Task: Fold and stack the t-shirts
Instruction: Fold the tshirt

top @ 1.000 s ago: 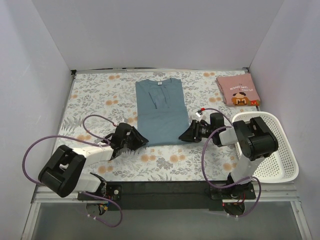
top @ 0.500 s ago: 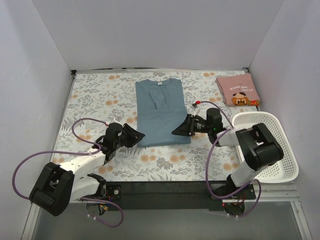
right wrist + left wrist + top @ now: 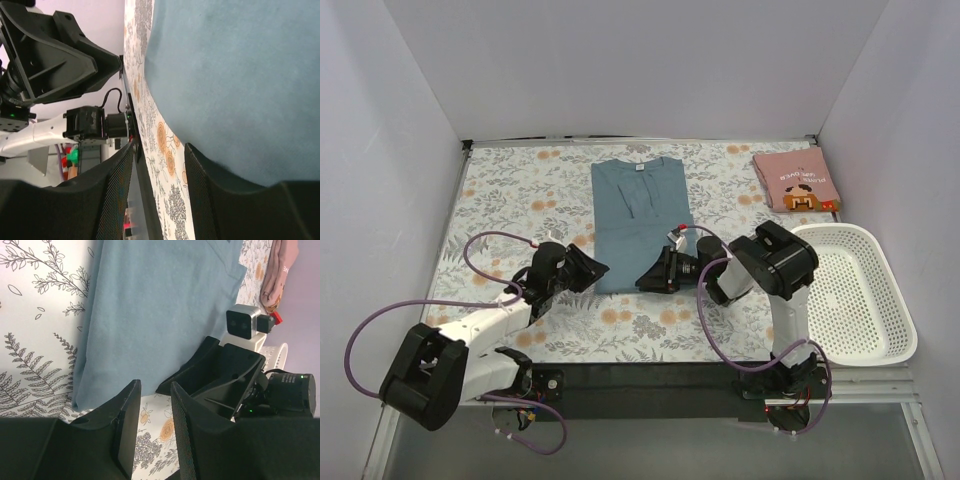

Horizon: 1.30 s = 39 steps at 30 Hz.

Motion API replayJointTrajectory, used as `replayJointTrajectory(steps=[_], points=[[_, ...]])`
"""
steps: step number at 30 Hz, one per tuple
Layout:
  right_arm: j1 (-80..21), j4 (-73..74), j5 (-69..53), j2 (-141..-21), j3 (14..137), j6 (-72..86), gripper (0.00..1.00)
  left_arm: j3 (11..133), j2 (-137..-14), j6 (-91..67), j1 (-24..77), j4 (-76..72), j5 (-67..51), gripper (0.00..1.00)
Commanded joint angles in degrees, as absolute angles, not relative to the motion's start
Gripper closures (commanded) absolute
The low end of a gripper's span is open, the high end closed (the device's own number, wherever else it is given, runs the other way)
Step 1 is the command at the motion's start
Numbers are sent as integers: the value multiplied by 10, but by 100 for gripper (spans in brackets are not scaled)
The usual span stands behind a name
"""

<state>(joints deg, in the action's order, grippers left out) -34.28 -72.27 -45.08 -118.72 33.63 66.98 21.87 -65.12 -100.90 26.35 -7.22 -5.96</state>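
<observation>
The teal-blue t-shirt (image 3: pixel 640 220) lies flat on the floral cloth, folded into a long strip with the neck label at the far end. The pink t-shirt (image 3: pixel 796 182) lies folded at the back right. My left gripper (image 3: pixel 595 270) is open and empty, raised above the teal shirt's near-left corner; the left wrist view shows its jaws (image 3: pixel 154 385) over bare cloth just short of the hem (image 3: pixel 160 315). My right gripper (image 3: pixel 645 280) is open and empty at the shirt's near hem; in its wrist view (image 3: pixel 159 147) cloth shows between the jaws, with the teal shirt (image 3: pixel 240 75) beside them.
A white perforated basket (image 3: pixel 865 330) stands at the right, near the right arm's base. White walls close in the table on three sides. The two grippers face each other, a short way apart, along the shirt's near edge.
My right gripper has slid left along the teal shirt's near hem, from its right corner toward the middle. My left gripper rose a little at first, then held still.
</observation>
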Motion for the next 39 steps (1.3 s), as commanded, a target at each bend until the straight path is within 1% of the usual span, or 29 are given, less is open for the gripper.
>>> replayJointTrajectory(steps=[1,5,10,15,21,25,28,30,32,33,34,35,36,37,38,39], points=[[-332,-704,-416,-1148,318,633,47,221,-651,-997,261,-67,-52,70],[-281,-687,-438,-1065,318,628,47,256,-685,-990,260,-84,-59,70],[-215,-586,-450,-1033,373,570,47,317,-765,-975,251,-133,-69,70],[-157,-571,-467,-1102,453,573,48,395,-888,-961,222,-163,-88,70],[-126,-563,-467,-1210,530,571,48,469,-1025,-951,185,-158,-91,71],[-119,-543,-456,-1238,540,563,48,480,-1062,-951,174,-139,-84,71],[-113,-496,-446,-1228,539,525,49,468,-1038,-952,174,-139,-77,71],[-112,-478,-452,-1196,536,498,49,466,-1015,-928,174,-125,-77,66],[-112,-395,-435,-1144,539,462,49,470,-972,-902,173,-102,-69,62],[-112,-359,-423,-1123,538,411,49,477,-955,-890,174,-67,-61,56],[-113,-277,-408,-1101,539,385,49,482,-940,-863,174,-47,-43,52],[-114,-232,-370,-1060,543,355,48,486,-906,-850,174,-27,-36,49],[-116,-189,-347,-1041,546,329,48,495,-892,-836,176,22,-26,43],[-119,-106,-325,-1022,548,276,48,501,-878,-819,178,50,-7,41],[-124,-69,-284,-991,554,251,46,507,-861,-810,180,79,11,38],[-127,-32,-262,-976,556,231,45,521,-853,-804,183,138,24,34]])
